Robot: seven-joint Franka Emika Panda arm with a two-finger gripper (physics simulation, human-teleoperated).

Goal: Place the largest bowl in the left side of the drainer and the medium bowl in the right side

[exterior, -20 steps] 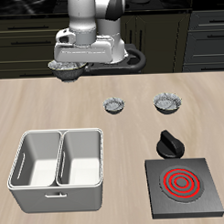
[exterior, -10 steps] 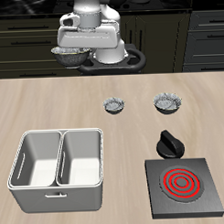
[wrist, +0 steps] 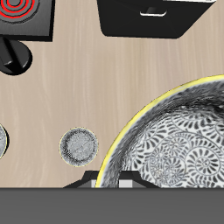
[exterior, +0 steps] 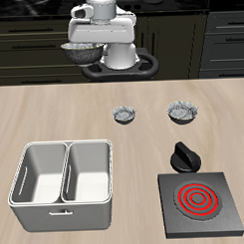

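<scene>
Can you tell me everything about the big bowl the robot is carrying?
The big bowl is round, grey and speckled like metal. The hand's own camera shows swirly pale patterns inside it and a yellow rim. The hand holds it by the edge, high in the air above the back of the table, touching nothing else.

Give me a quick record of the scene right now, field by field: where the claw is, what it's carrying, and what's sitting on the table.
claw: raised high above the table's back edge
held: largest bowl, lifted clear of the table
drainer: near the front edge, both compartments empty
medium bowl: on the table, farther back than the stove plate
tiny bowl: on the table beside the medium bowl, apart from it
stove plate: ring glowing red, black knob behind it
</scene>
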